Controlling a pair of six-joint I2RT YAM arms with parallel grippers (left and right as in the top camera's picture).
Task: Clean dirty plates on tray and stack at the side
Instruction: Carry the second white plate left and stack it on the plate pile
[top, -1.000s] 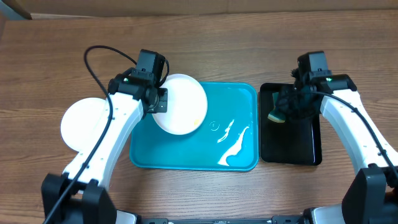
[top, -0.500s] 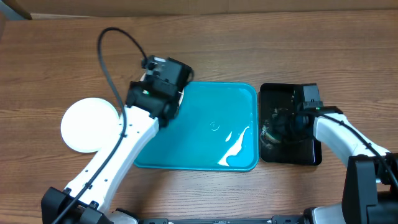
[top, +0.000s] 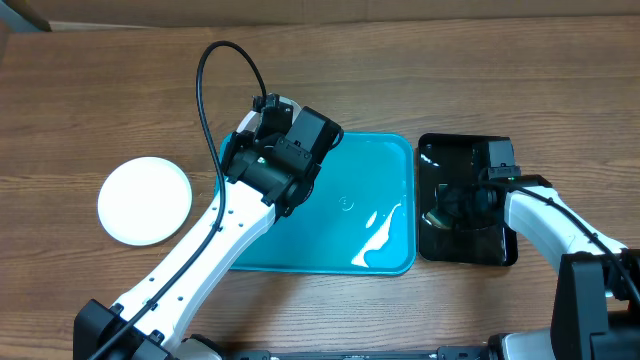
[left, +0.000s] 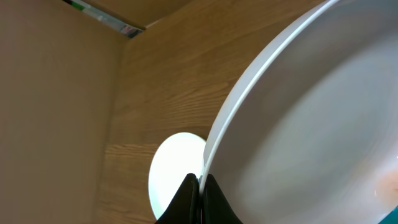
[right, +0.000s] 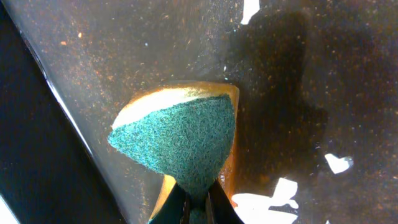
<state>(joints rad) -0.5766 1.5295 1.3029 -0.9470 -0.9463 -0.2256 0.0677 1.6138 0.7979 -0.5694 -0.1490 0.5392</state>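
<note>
a second ago the white plate (left: 311, 124) lay open to the overhead view at the far-left corner of the turquoise tray (top: 370, 180). now the left arm has swung in over that corner and hides most of the plate from above. the left wrist view shows it, tipped up on edge, its rim pinched between the closed left fingers (left: 200, 191). a faint orange mark sits near its lower right edge (too blurred to call a smear). the right fingers (right: 200, 208) have dropped from the back of the black tray (top: 480, 150) to its middle, clamped tight on the green sponge (right: 180, 137). the sponge hangs just above the glossy surface or rests on it; i cannot tell which.

this looks like the plate being offered up for wiping. no plate lies in the turquoise tray, so it is likely the last one. a second plate (top: 145, 200) rests on the counter (top: 90, 90) to the left, well apart from the tray; one plate or a stack, i cannot tell. sponge and held plate are well apart, with the tray's bare right half between them and the left arm's bulk over its left side.
</note>
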